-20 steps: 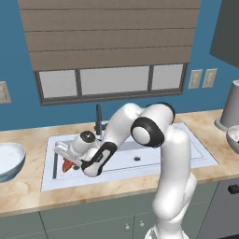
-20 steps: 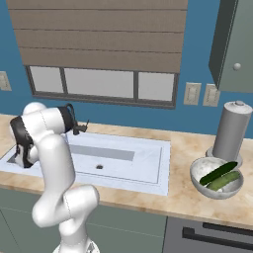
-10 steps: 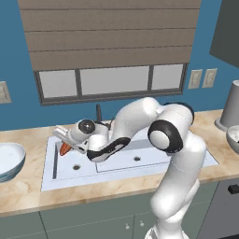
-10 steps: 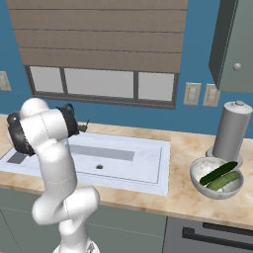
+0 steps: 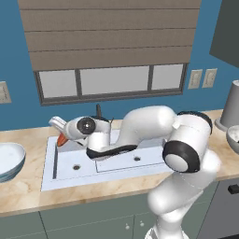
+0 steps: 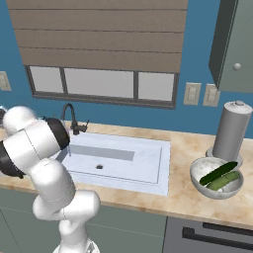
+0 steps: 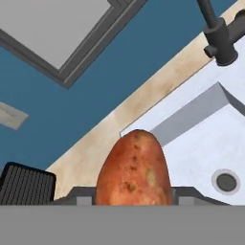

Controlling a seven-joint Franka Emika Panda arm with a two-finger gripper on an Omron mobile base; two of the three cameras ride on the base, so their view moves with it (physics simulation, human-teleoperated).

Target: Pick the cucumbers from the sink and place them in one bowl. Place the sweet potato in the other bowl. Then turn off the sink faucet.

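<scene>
Starting at the left of the left base view, you have the other bowl (image 5: pixel 9 161) sitting on the counter (image 5: pixel 28 196) just beside the sink (image 5: pixel 49 175), and nothing lies in the part of it that shows. Over the last second the arm has swung the gripper (image 5: pixel 59 136) up out of the small basin and leftward; it now hangs above the sink's left rim with the sweet potato (image 5: pixel 61 139) pinched between its jaws. In the hand view the sweet potato (image 7: pixel 134 170) stands upright between the fingers, with the sink edge and the counter strip behind and above it.

That means the pick is done, and the carry to the left bowl looks about half made. You have open counter between the sink rim and the bowl, with no obstacle on the way; mind only the bowl's near rim when you lower.

Further right, the sink faucet (image 5: pixel 99 112) stands just behind the wrist, so keep the forearm off it. At the far right of the right base view, the cucumbers (image 6: pixel 220 176) already lie in one bowl (image 6: pixel 200 178).
</scene>
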